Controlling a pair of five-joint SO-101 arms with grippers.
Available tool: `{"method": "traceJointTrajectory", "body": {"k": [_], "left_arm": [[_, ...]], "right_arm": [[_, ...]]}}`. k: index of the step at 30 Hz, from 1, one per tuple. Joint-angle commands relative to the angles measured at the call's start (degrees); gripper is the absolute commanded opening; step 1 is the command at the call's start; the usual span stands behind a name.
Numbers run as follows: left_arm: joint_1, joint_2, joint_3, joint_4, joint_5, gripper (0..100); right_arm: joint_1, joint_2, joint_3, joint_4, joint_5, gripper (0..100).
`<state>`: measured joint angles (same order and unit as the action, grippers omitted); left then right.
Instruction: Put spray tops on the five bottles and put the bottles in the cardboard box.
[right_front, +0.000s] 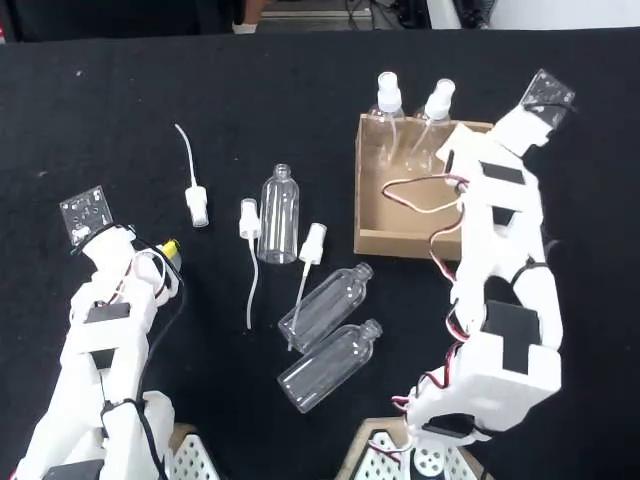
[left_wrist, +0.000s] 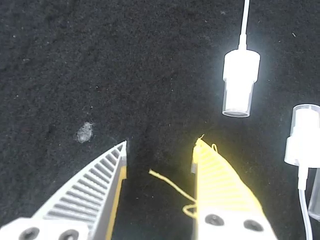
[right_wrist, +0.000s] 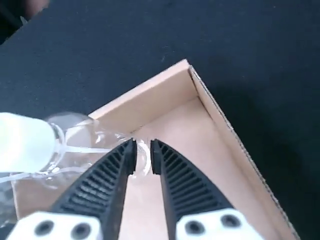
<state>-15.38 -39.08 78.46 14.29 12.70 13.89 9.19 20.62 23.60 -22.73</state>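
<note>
I see the left gripper (left_wrist: 160, 146) spread wide over black table (right_front: 300, 80), frame left; right gripper (right_wrist: 143, 144), narrowly parted, inside the box (right_front: 400, 243) edge, upper right.

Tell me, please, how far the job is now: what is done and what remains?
Done: two capped bottles stand in the cardboard box. In hand: the left gripper, open, hovers by a loose spray top; the right gripper is over the box. Left: three uncapped bottles and three loose tops are on the table.
</note>
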Motion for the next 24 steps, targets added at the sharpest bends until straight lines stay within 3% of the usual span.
{"method": "traceJointTrajectory", "body": {"k": [1, 7, 24], "left_arm": [[0.75, -0.09, -0.66, -1.05, -0.62, 21], [0.75, -0.09, -0.66, -1.05, -0.62, 21], [0.75, -0.09, -0.66, -1.05, -0.62, 21]], "right_arm": [[0.97, -4.09, 0.92, -6.15, -0.53, 1.5], [0.53, -4.09, 4.62, -12.04, -0.53, 1.5], [-2.46, -4.53, 6.20, -12.22, -0.18, 1.5]]}}
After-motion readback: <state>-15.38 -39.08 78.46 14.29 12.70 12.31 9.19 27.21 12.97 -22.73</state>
